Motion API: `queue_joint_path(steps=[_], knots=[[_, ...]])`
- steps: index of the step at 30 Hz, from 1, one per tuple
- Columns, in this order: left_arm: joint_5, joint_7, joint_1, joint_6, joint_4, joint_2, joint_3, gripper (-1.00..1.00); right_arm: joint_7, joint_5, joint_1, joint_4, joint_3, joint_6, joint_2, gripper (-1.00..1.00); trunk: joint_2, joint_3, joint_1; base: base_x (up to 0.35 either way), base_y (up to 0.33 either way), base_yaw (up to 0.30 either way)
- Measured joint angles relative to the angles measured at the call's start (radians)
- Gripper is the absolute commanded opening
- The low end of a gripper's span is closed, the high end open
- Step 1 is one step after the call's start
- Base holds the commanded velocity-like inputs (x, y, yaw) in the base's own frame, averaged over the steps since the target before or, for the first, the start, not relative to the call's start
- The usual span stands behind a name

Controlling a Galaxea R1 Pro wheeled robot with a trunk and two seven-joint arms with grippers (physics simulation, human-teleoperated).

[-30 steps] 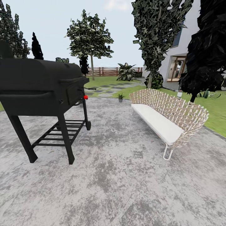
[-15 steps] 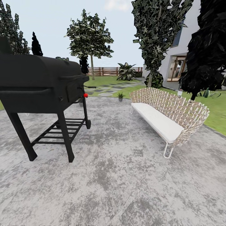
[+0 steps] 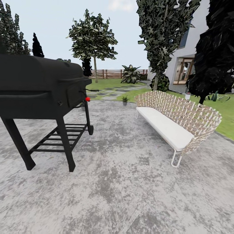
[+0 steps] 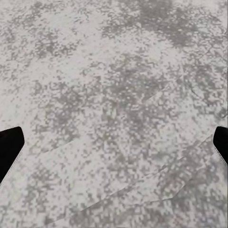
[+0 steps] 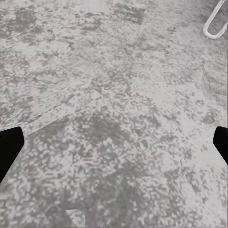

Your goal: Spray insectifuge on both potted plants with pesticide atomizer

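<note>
**Patio crossing, atomizer not yet in hand**

Paving comes first: the mottled grey patio (image 3: 130, 195) lies under both wrist cameras. The left gripper (image 4: 114, 147) and right gripper (image 5: 114, 142) each show dark fingertips far apart at the frame edges, spread wide and empty. Further out stand a black barrel grill (image 3: 39, 87) on the left and a woven bench with a white cushion (image 3: 175, 120) on the right. Between them, at the patio's far edge, sits one small potted plant (image 3: 125, 100). Beyond are lawn (image 3: 107, 84) and slat fence (image 3: 107, 74). What looks like the atomizer is visible behind the bench, so by my judgement pickup and both sprayings remain.
</note>
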Motion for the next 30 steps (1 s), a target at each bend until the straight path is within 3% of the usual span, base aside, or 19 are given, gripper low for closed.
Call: queue_joint_path(steps=[30], knots=[[-0.003, -0.009, 0.0, -0.005, 0.04, 0.002, -0.007, 1.0, 0.0, 0.001, 0.0, 0.0, 0.001, 0.001, 0.0, 1.0, 0.0, 0.0, 0.0, 0.339, 0.0, 0.0]])
